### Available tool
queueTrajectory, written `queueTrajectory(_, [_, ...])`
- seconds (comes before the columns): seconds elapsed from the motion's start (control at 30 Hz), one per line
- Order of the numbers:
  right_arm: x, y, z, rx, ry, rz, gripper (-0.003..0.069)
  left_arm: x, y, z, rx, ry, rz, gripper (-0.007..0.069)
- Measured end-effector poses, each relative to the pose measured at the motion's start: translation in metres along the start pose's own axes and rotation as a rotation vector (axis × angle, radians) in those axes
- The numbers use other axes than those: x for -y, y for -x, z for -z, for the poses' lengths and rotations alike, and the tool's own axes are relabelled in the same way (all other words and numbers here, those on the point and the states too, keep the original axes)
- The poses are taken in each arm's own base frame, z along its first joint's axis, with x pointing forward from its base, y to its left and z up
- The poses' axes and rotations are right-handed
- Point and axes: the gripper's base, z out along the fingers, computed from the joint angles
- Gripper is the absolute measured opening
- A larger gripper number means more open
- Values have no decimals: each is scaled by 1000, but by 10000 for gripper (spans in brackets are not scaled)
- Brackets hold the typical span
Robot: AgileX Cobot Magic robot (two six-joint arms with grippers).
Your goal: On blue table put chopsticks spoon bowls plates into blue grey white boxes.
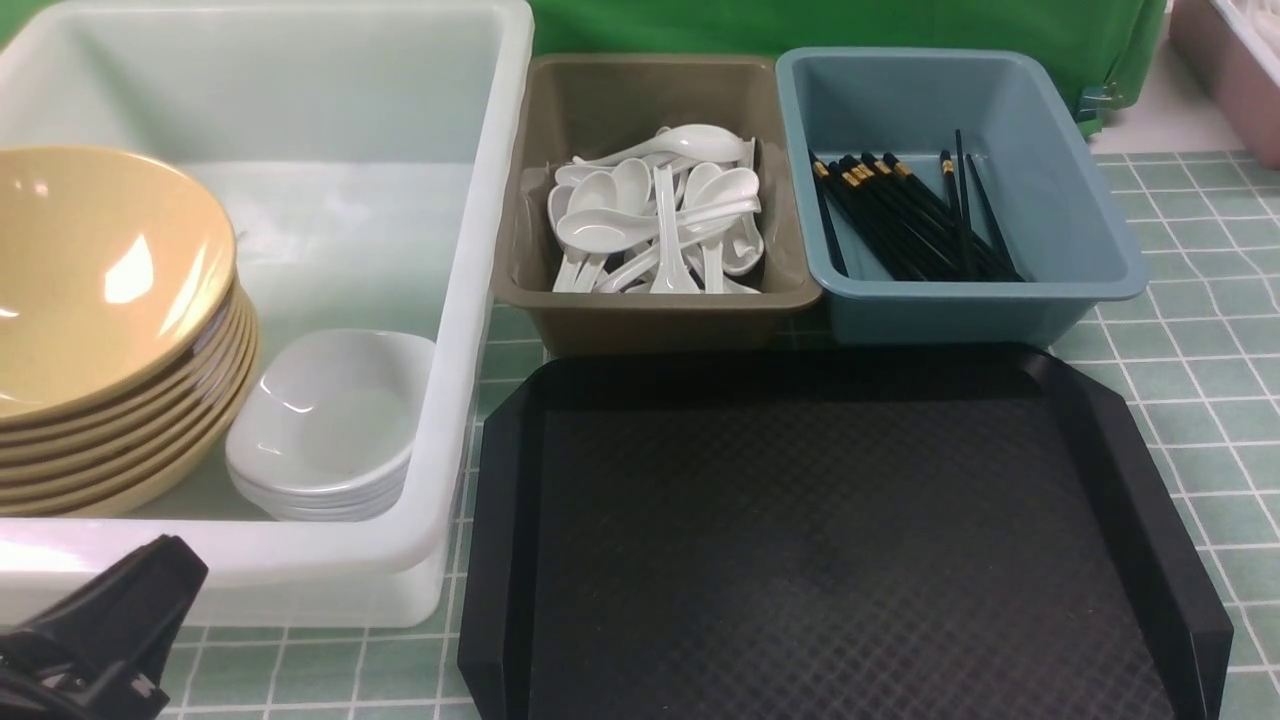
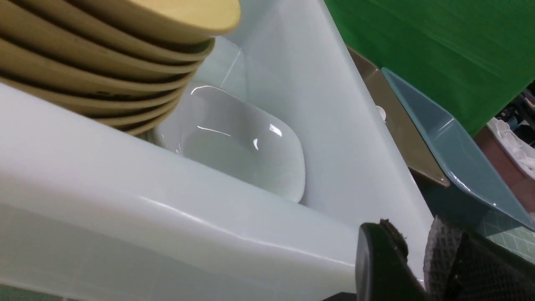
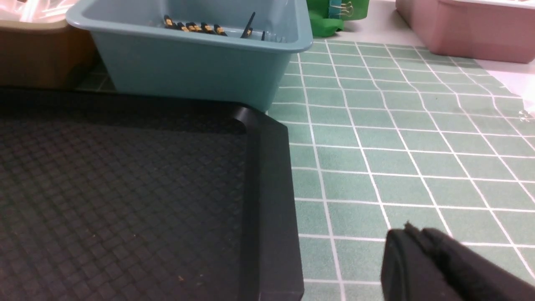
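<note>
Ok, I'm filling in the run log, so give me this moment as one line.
white tub: tan bowls, white dishes | grey-brown tub: spoons | blue tub: chopsticks | black tray: empty

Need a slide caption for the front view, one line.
Front view: bowls and plates in white box, spoons in grey, chopsticks in blue.

Left gripper (image 2: 415, 240): fingers parted by a narrow gap; in the front view, its dark body enters at the lower left corner, tilted obliquely upward toward the robot's right. Right gripper (image 3: 408, 236): fingertips together, visible only in its wrist view.
</note>
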Motion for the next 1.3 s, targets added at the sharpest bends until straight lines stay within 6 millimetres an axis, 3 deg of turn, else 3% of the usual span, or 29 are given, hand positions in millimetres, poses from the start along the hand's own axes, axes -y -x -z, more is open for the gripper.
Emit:
queueTrajectory(0.2, [0,0,0,-1,0,-1,85,-3,-13,5,0,-39,-23,130])
queueTrajectory(0.33, [0,0,0,-4,-1,-3,89,-15,-22,10,125,-15,-93,130])
queueTrajectory(0.57, [0,0,0,-4,-1,-3,93,-27,-14,11,236,123,-275,130])
queueTrajectory(0.8, [0,0,0,-5,-1,-3,101,-38,-22,9,199,194,-271,127])
queueTrajectory(1.13, [0,0,0,-5,-1,-3,107,-44,-33,9,63,245,-348,2])
queueTrajectory(1.3, [0,0,0,-5,-1,-3,110,-43,-34,9,58,240,-346,2])
